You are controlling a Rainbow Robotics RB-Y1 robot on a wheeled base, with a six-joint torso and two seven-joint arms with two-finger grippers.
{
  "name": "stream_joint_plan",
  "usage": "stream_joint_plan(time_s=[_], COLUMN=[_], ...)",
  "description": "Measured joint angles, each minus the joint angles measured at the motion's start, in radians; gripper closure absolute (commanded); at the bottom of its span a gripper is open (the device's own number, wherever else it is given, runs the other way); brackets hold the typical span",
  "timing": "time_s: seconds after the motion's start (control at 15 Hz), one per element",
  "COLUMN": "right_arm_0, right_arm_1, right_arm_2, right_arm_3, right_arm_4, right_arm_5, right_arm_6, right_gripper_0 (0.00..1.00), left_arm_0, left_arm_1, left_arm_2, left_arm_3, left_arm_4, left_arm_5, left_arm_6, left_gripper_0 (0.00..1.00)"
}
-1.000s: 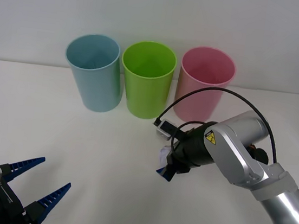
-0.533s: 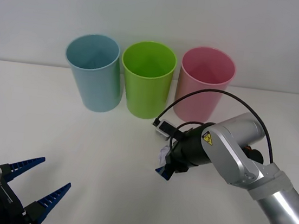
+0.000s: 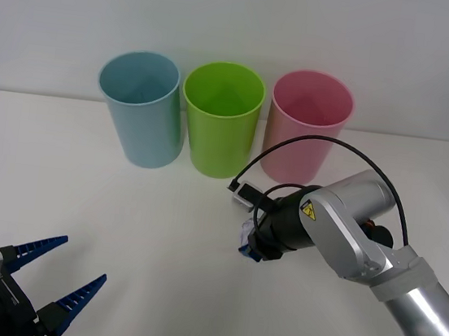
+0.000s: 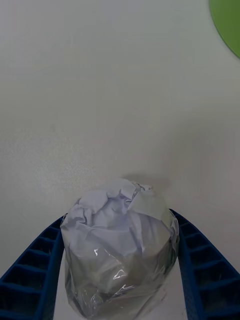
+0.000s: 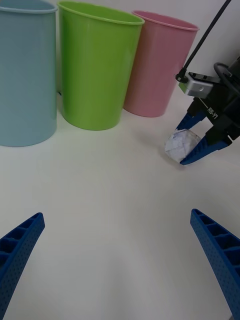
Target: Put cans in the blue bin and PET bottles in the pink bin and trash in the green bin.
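Two blue ribbed fingers of the right gripper [image 4: 120, 280] sit against either side of the trash [image 4: 120, 245], a crumpled whitish wad wrapped in clear shiny film, and they are still closing on it. The right wrist view shows this close up, with the white table [image 4: 100, 100] just past the wad and a sliver of the green bin [image 4: 227, 22] at one corner. In the front view the right gripper [image 3: 250, 247] is mostly hidden by its own wrist, and the trash [image 3: 243, 234] peeks out as a small pale lump low over the table [image 3: 159, 234].

From the left wrist view the right gripper [image 5: 196, 144] and the trash [image 5: 181, 143] are seen from the side, fingers angled down, the wad at or just above the tabletop; contact cannot be told. Beyond the gripper stand the three bins in a row: the pink bin [image 3: 307, 129] nearest, the green bin [image 3: 221, 118] beside it, the blue bin [image 3: 140, 108] farthest.

The left gripper [image 3: 53, 278] waits well apart from the trash, near the table's front edge, its fingers spread wide.
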Motion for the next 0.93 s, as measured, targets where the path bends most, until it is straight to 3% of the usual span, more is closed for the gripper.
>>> stream_joint_plan(time_s=[0.47,0.67,0.93], right_arm_0=[0.0,0.001,0.06], right_arm_1=[0.004,-0.002,-0.077], right_arm_2=[0.023,0.022,-0.022], right_arm_3=[0.0,-0.006,-0.165], right_arm_4=[0.019,0.006,-0.041], right_arm_5=[0.018,0.078,0.106], right_arm_6=[-0.005,0.007,0.008], right_gripper_0=[1.0,1.0,1.0], left_arm_0=[0.0,0.0,0.0], left_arm_1=[0.0,0.0,0.0], left_arm_2=[0.0,0.0,0.0], left_arm_3=[0.0,0.0,0.0], left_arm_4=[0.0,0.0,0.0], left_arm_5=[0.0,0.0,0.0], left_arm_6=[0.0,0.0,0.0], left_gripper_0=[0.0,0.0,0.0])
